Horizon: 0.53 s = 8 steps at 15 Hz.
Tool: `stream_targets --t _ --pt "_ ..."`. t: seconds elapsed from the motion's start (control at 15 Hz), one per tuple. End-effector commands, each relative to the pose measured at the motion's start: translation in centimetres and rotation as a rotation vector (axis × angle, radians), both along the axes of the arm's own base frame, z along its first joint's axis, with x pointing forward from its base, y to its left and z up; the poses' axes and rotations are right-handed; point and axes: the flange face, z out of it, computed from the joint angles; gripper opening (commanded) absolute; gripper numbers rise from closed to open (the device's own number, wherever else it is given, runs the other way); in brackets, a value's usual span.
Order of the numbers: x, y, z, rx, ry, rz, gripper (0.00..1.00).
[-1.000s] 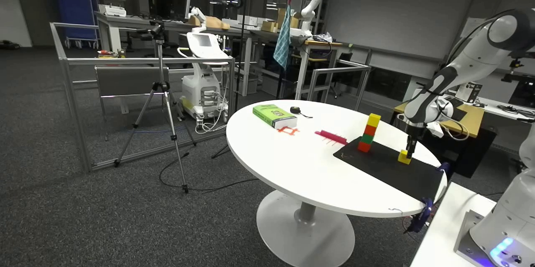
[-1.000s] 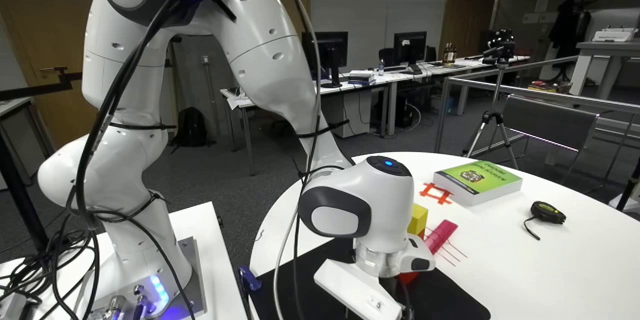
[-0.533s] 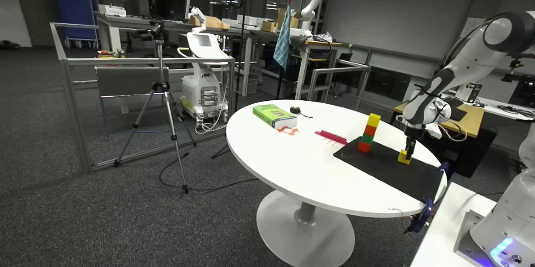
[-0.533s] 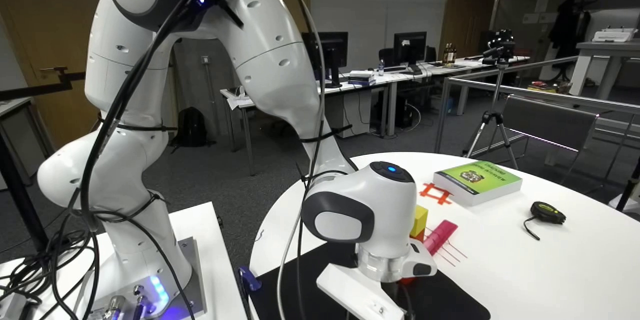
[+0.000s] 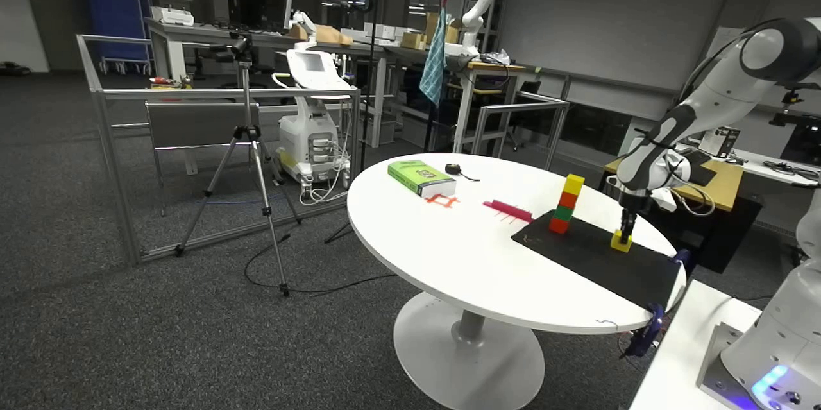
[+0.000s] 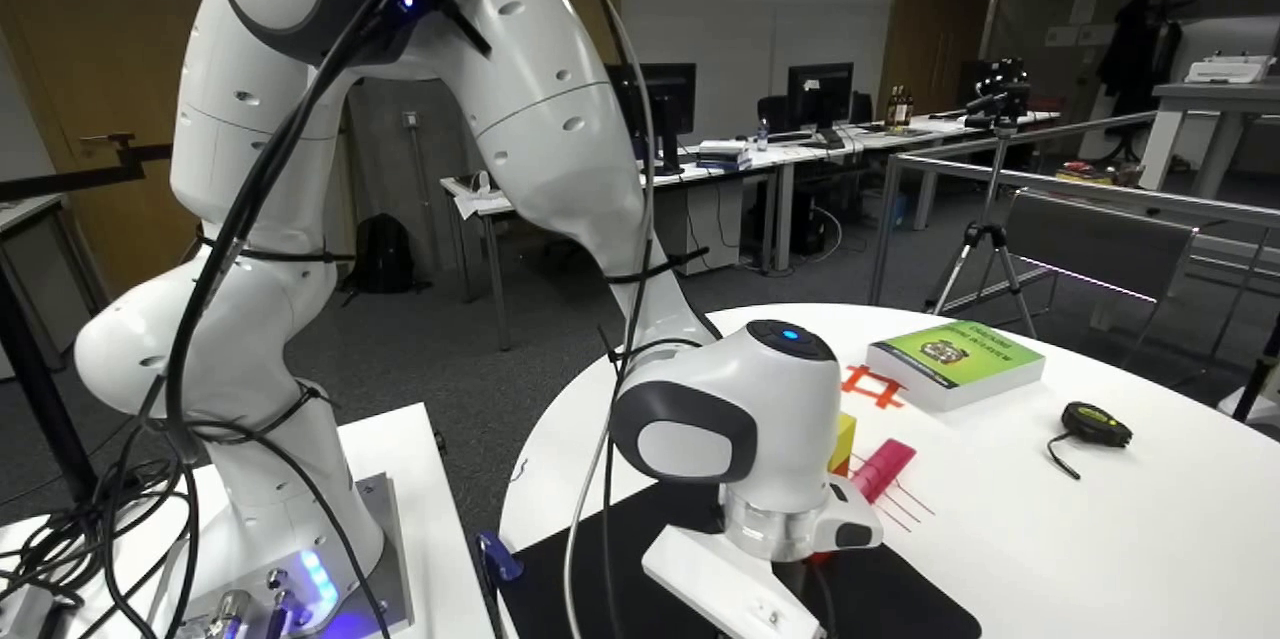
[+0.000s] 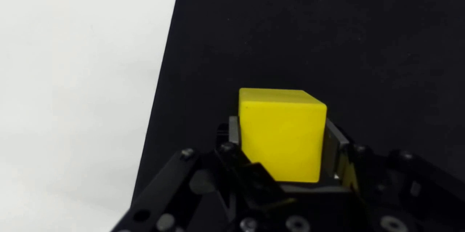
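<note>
Arm (image 6: 545,99) arched, gripper (image 7: 284,134) pointed down, part-closed jaws clasping yellow cube (image 7: 281,157). Edge of black mat (image 7: 327,43) ran near; four-block tower (image 5: 566,205) stood apart.

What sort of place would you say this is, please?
Probably a robotics lab: a white jointed robot arm reaches over a round white table, a second white robot arm stands farther back, as does a white wheeled machine.

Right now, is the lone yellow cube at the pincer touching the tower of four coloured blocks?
Apart: an exterior view shows flat black mat between the lone yellow cube and the four-block coloured tower.
</note>
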Motion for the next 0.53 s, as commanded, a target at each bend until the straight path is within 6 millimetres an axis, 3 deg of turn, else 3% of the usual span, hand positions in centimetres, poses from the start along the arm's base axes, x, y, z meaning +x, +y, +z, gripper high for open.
stream_targets --t 0.0,0.2,0.47 --pt "0.4 -0.3 0.5 -0.004 -0.008 0.003 0.3" --pt "0.3 0.0 1.8 -0.001 -0.016 -0.026 0.3" --pt "0.4 -0.1 5.7 0.016 -0.053 -0.113 0.3"
